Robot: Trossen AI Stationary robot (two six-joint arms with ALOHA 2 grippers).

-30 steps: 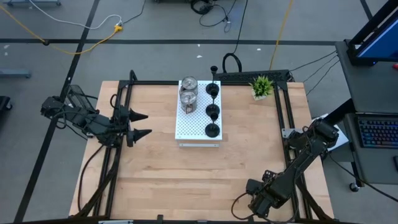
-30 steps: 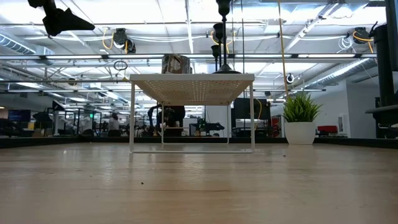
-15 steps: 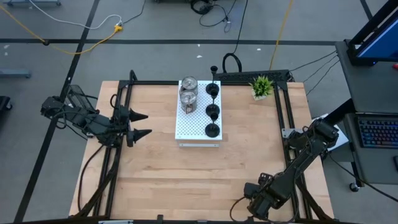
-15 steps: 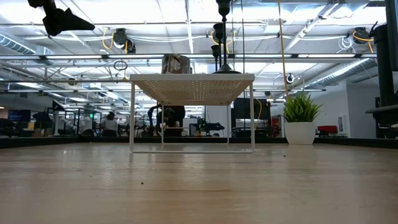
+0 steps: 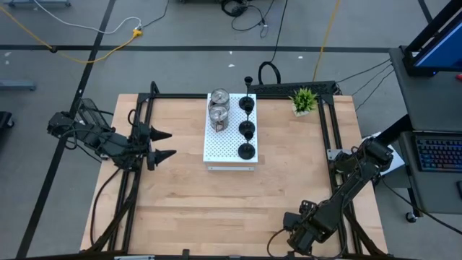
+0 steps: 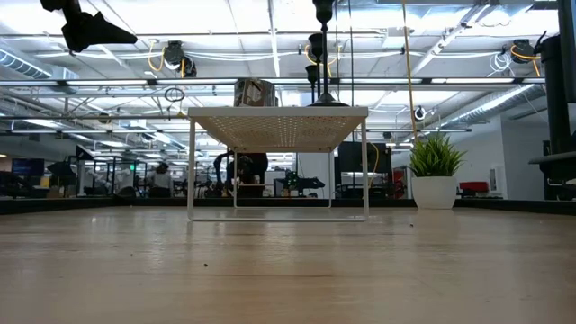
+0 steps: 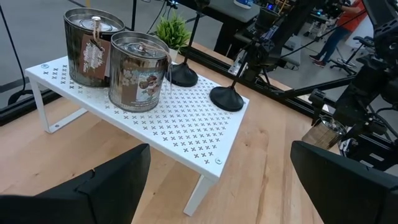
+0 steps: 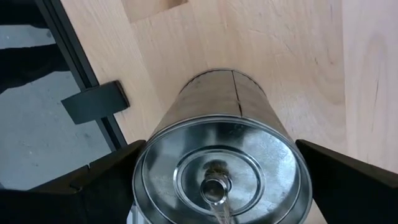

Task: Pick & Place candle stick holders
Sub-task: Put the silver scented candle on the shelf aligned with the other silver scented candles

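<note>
**A:** Where is the holder you're working on?

**B:** The shiny silver round tin holder [image 8: 217,112] sits at the near right edge of the pale wooden table [image 5: 188,202]. The right gripper [image 8: 219,145] is over it, released, with one finger on each side of the lid.

**A:** How should you close?

**B:** I'd centre the tin between the fingers first, so both pads meet the wall together. Squeeze on the straight side below the lid rim, because smooth metal will probably slip. Then lift straight up, clear of the black frame rail alongside.

**A:** And the rest?

**B:** Two matching silver tins [image 5: 219,105] stand at the far end of the white perforated raised board [image 5: 227,148]. Three matte black goblet-shaped holders [image 5: 247,130] are lined up just beside them. The left gripper [image 5: 167,144] waits open, off the board's left side. A small green potted plant [image 5: 304,99] stands at the far right.

**A:** What can't you make out?

**B:** From above, the right arm hides its tin completely. You can't tell whether the pads touch the tin yet, or whether it stands upright or tilts
</note>
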